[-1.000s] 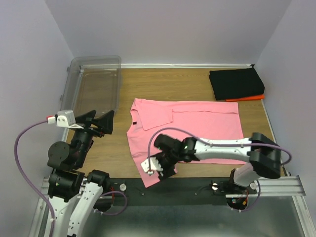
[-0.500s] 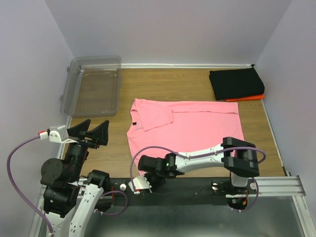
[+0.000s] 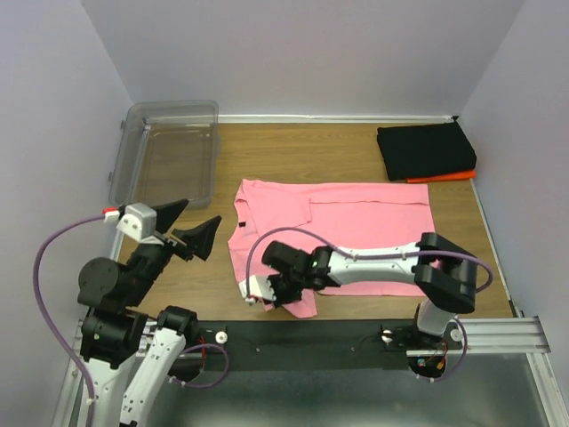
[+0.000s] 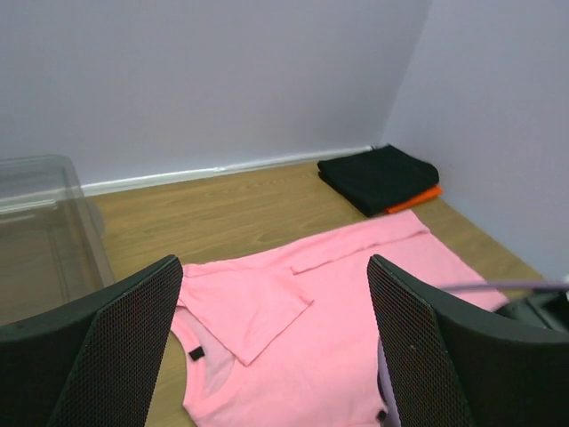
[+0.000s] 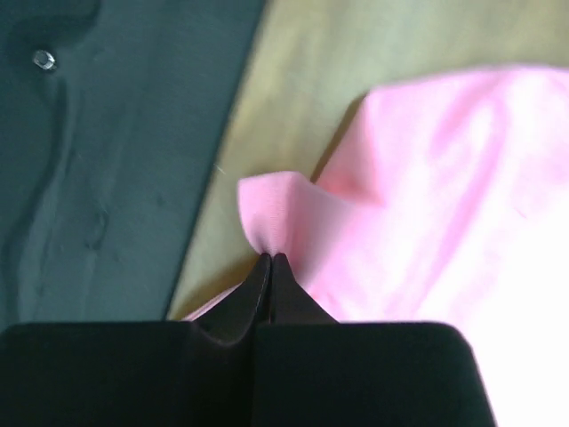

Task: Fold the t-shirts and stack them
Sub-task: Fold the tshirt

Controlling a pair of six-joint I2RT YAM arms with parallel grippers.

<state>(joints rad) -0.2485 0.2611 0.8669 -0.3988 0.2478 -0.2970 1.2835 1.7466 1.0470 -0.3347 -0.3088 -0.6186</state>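
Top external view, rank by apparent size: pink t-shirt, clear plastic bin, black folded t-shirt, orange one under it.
1. salmon-pink cloth t-shirt
2. clear plastic bin
3. folded black t-shirt
4. orange folded t-shirt, only its edge visible

Top view: fixed high at the near edge, looking down over the desk. Left wrist: facing the back wall, catching the pink t-shirt and black t-shirt, same as from overhead. Right wrist: super close, nose down on that pink shirt's near corner, plus a bit of desk and black front strip.
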